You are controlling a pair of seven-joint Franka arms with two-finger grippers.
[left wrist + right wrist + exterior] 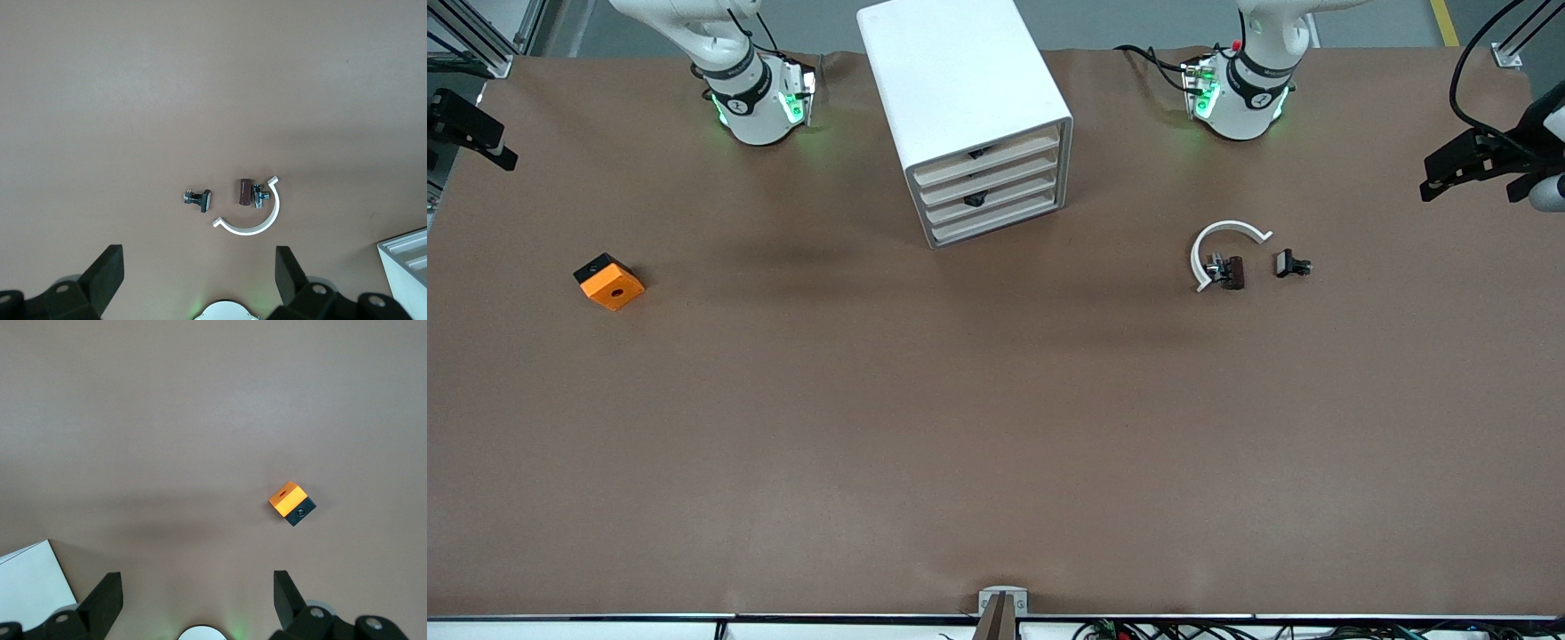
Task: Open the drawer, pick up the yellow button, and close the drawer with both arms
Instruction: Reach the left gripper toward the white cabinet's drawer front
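While both drawers of the cabinet (967,107) sit shut, button unseen, left gripper (199,272) and right gripper (197,590) hang high either side of it, jaws apart, empty.

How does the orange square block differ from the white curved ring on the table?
The orange square block is a solid box with a black side and a round hole on top; the white curved ring is a thin, open arc. The block lies alone toward the right arm's end; the ring lies toward the left arm's end, with a small dark part inside it. Both rest on the brown table.
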